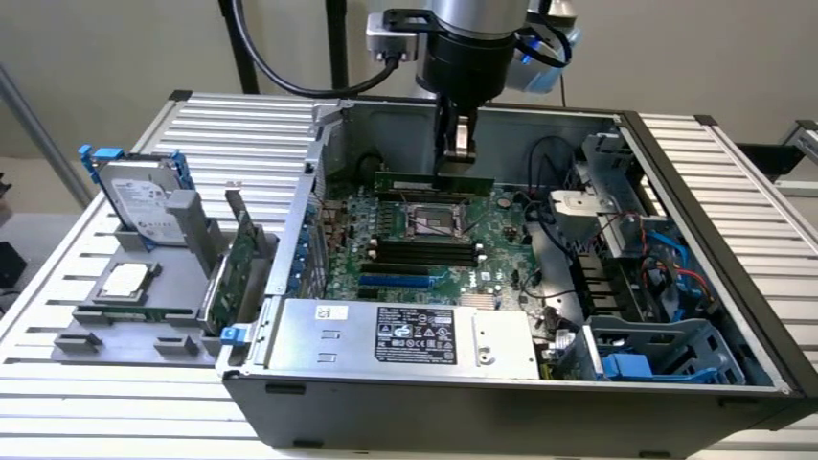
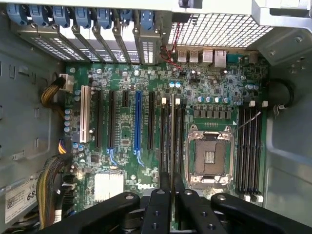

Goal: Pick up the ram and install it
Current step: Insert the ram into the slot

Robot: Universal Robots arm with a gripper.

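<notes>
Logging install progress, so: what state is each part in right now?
ram: gripped, held over the motherboard, not in a slot.
gripper: shut on the ram.
memory slots: all empty.
computer case: side open.
hard drive: outside the case, on the grey rack.
expansion card: upright in that rack.

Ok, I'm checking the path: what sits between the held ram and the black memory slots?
The CPU socket, with its silver frame, lies between the ram in the gripper and the memory slots; both views show it.
</notes>
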